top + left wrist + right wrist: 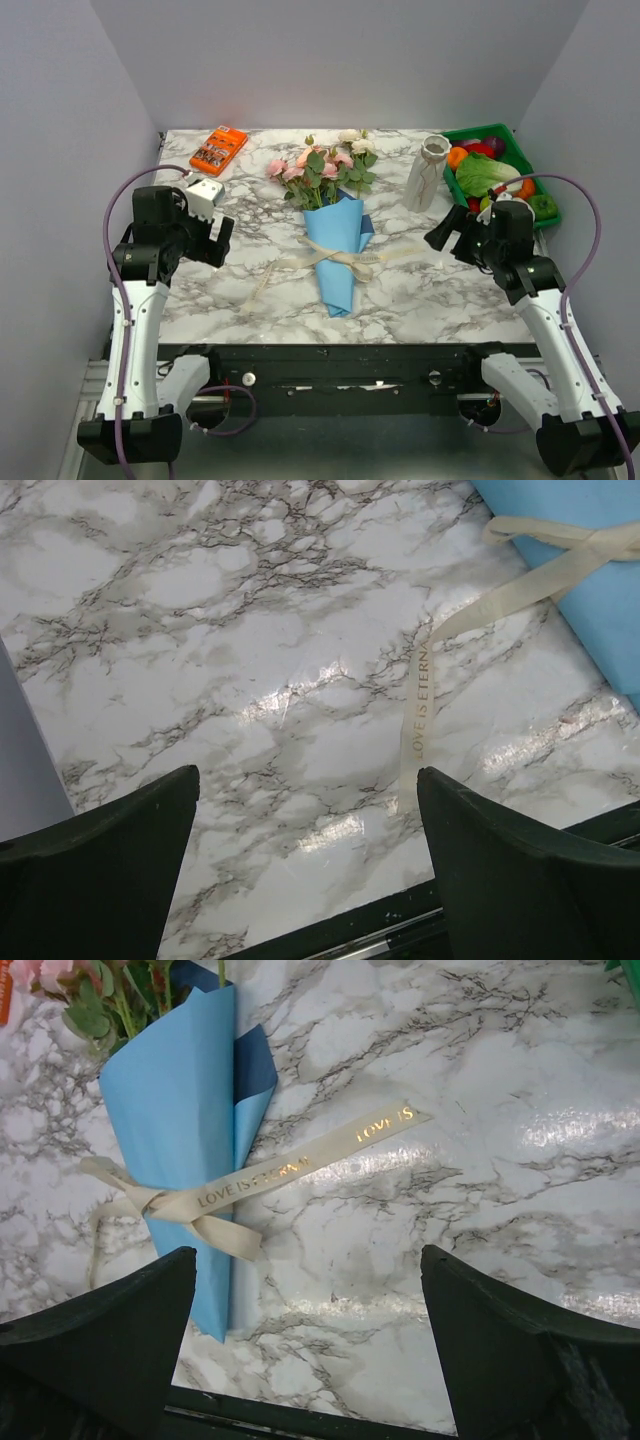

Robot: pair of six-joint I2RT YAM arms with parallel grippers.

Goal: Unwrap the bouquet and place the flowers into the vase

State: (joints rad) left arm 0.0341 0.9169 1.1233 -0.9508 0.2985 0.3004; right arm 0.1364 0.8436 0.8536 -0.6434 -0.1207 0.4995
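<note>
Bouquet is laid flat mid-worktop, blooms pointed to the far edge, blue cone tied shut with the cream ribbon. Vase is stood upright at the back, right of the blooms, just beside the green tray. Left jaws are spread wide, nothing held, positioned over bare marble left of the cone. Right jaws are spread wide too, nothing held, right of the cone.

Blue paper cone, cream ribbon lettered gold, pink roses — vase seemingly whitish; grey-veined marble table.
</note>
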